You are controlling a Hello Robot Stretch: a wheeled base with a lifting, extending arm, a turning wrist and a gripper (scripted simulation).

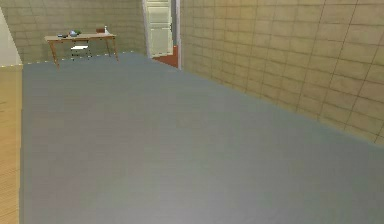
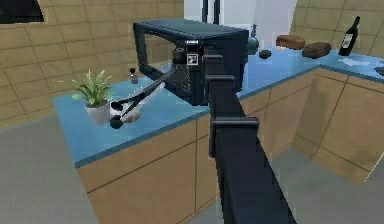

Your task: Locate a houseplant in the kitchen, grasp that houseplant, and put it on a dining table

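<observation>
Houseplant, green leaves in a white pot, stands upright near the front edge of the blue tabletop at the arm side view's left, which I judge makes it easy to reach. Just right of the pot the fingers slant down toward it; whether they touch the pot, how they are set, or whether they hold anything cannot be told, since the plant rests on the tabletop right at their ends. They look aimed low, at the pot rather than the leaves, likely because the pot is the firm part to grasp. Behind them is a small bottle-like thing, then a dark microwave; the arm reaches out in front of it to bring the fingers to the plant. Farther right sit a dark vase, two brown loaves and a wine bottle, well apart from the work. In the forward view a wooden table stands by the far wall at the left, across open grey floor; it may serve as the dining table. A doorway lies to its right. I judge the step in hand to be the grasp, the carry not yet begun
</observation>
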